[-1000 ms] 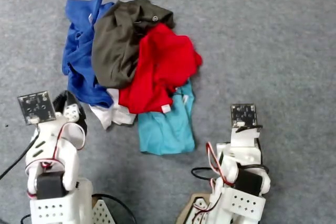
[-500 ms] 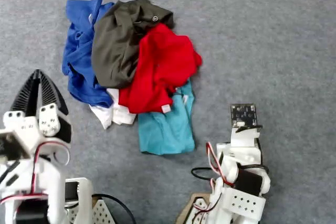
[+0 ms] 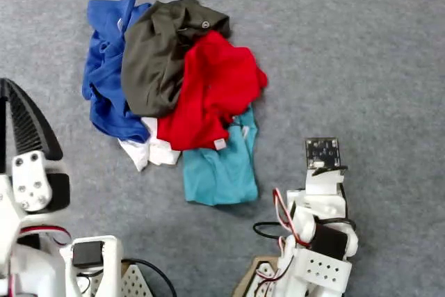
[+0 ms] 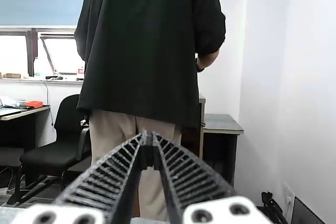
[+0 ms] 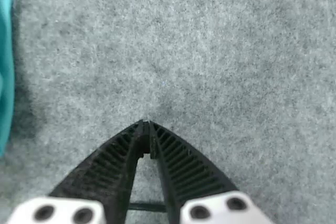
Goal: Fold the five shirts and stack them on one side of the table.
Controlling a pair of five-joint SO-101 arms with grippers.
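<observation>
Red shirt (image 3: 219,85) is lying in the unfolded pile (image 3: 149,60); clear of it, left gripper (image 4: 149,137) and right gripper (image 5: 145,125) are closed, empty.

A grey carpeted table (image 3: 361,53) bears one rumpled pile of five shirts (image 3: 215,88).

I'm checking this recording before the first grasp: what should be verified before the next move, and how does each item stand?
1. Five shirts in sight: ok; blue shirt, dark grey shirt, red shirt, white shirt, teal shirt.
2. Shirts spread apart for picking: not ok; they overlap in one crumpled pile.
3. Left gripper empty: ok; shut, raised, aimed at the room.
4. Right gripper empty: ok; shut over bare table beside the teal shirt.
5. Space for stacking: ok; table bare beside the pile.
</observation>
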